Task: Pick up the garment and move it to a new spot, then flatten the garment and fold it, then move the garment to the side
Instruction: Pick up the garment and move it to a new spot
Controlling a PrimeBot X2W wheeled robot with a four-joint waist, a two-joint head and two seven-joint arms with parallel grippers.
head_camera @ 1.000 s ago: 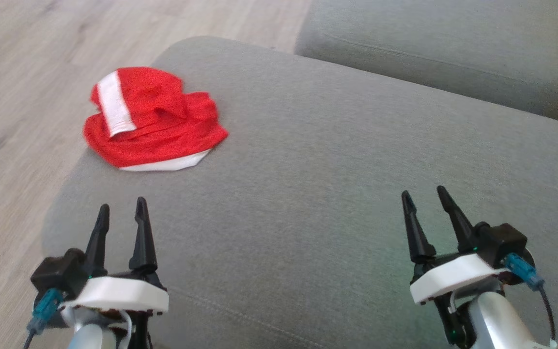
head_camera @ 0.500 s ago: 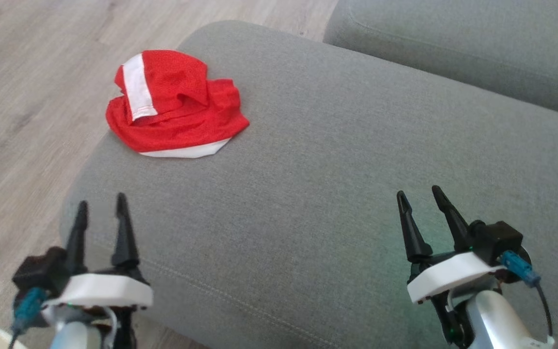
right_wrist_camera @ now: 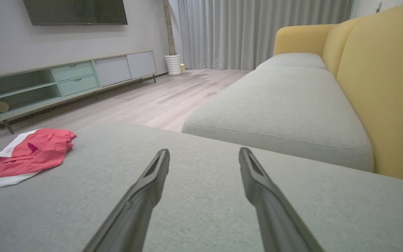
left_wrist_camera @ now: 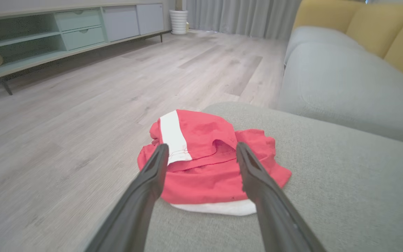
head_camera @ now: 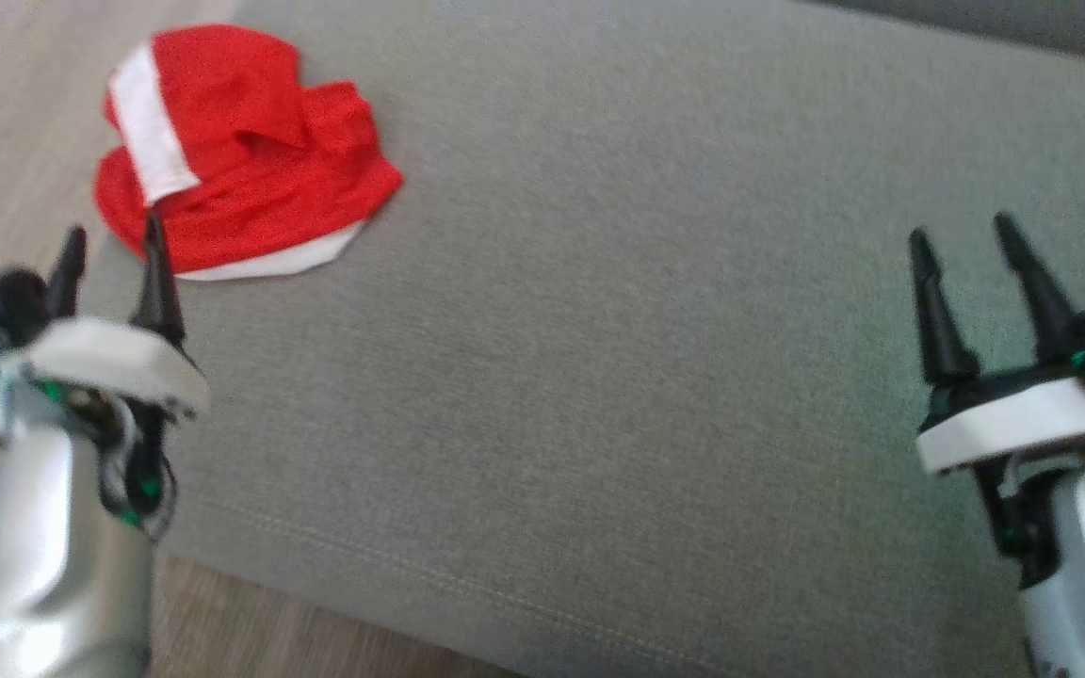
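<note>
Red garment (head_camera: pixel 251 193) on grey cushion (head_camera: pixel 599 377) — left jaws spread near it; right jaws spread, well apart.

**Grey seating, pale wood floor, low cabinet**

Beneath and between the jaws of the right gripper (right_wrist_camera: pixel 204 154), a broad grey fabric cushion (right_wrist_camera: pixel 201 210). Straight ahead of those jaws, a second grey seat (right_wrist_camera: pixel 285 105). To their right, a yellow backrest (right_wrist_camera: pixel 380 87). Left of and beyond the jaws of the left gripper (left_wrist_camera: pixel 199 148), a pale wooden floor (left_wrist_camera: pixel 65 122). Far ahead and left of both, a long low cabinet (right_wrist_camera: pixel 65 80) with green drawers and open shelves. Above it, a dark wall screen (right_wrist_camera: pixel 75 12). By its far end, a white ribbed pot (right_wrist_camera: pixel 173 64), with grey curtains (right_wrist_camera: pixel 257 31) behind.
</note>
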